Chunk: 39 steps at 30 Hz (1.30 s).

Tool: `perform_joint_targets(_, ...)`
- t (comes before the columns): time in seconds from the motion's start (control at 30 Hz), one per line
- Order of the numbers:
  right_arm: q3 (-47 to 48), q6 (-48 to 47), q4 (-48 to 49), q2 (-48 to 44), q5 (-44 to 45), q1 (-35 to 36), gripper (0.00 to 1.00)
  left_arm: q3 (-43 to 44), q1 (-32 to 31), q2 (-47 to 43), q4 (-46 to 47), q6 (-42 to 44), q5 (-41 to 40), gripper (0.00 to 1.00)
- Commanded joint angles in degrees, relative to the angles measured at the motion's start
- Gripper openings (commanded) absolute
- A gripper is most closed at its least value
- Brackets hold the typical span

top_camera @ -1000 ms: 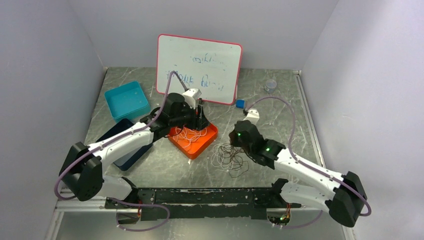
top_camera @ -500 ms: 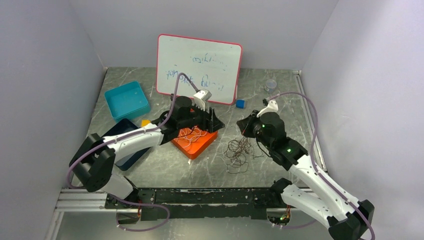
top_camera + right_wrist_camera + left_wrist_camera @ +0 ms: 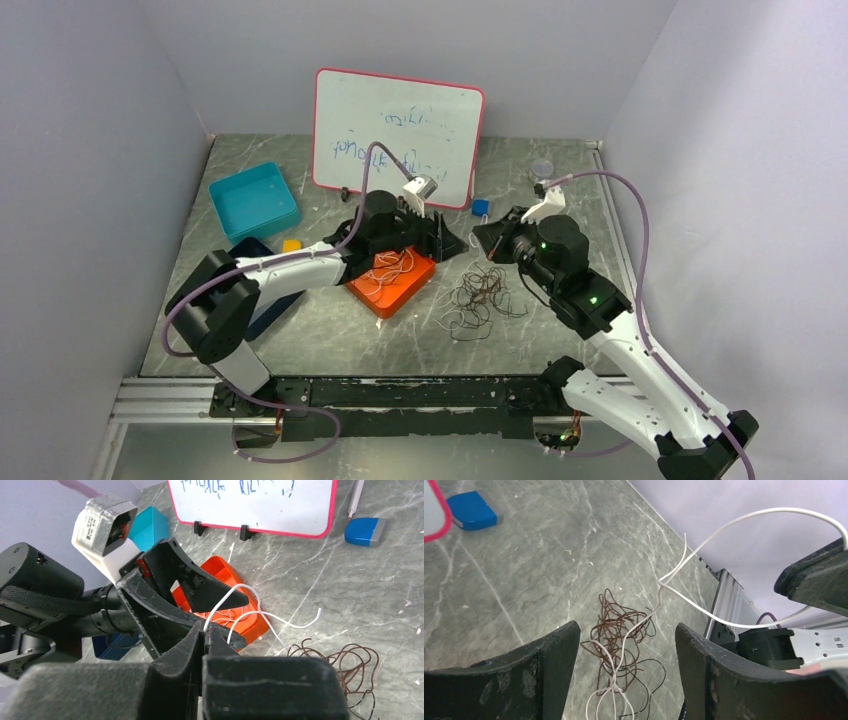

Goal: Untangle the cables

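The cables lie as a loose tangle of brown, black and white wire on the table right of the orange tray. My right gripper hangs above the tangle's far side, shut on a white cable that loops up from the heap. In the left wrist view that white cable rises from the brown tangle toward the right gripper's dark fingers. My left gripper is open, close to the right one's tip, with nothing between its fingers. More white cable lies in the orange tray.
A whiteboard stands at the back, with a blue eraser by its right foot. A teal bin and a dark blue tray sit at the left. A small yellow block lies between them. Walls close in on both sides.
The left arm swung right from over the orange tray toward the tangle, and its jaws opened wider. The right arm rose and moved back, drawing the white cable up out of the heap.
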Motion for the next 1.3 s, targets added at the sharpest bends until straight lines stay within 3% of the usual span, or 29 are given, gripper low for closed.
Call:
perform_joint_targets(0.0, 2.8, -0.5, -0.2, -0.2, -0.5, -0.3, 0.0, 3.0, -1.2, 2.1, 5.6, -0.9, 2.9, 0.75)
perform_joint_targets(0.3, 6.2, 1.3, -1.1, 0.6, 0.6, -0.3, 0.0, 1.3, -3.5, 5.3, 8.3, -0.1, 2.8, 0.73)
perform_joint_targets(0.57, 9.7, 1.2, -1.0, 0.8, 0.2, -0.3, 0.0, 2.9, -5.9, 12.8, 12.3, -2.7, 4.9, 0.61)
perform_joint_targets(0.83, 16.5, -2.7, -4.3, 0.5, 3.8, -0.3, 0.0, 1.3, -7.6, 16.9, 13.4, -4.1, 4.8, 0.5)
perform_joint_targets(1.27, 32.2, -11.9, -4.0, 4.6, 9.1, -0.3, 0.0, 3.4, -10.7, 22.1, 9.6, -2.8, 3.9, 0.44)
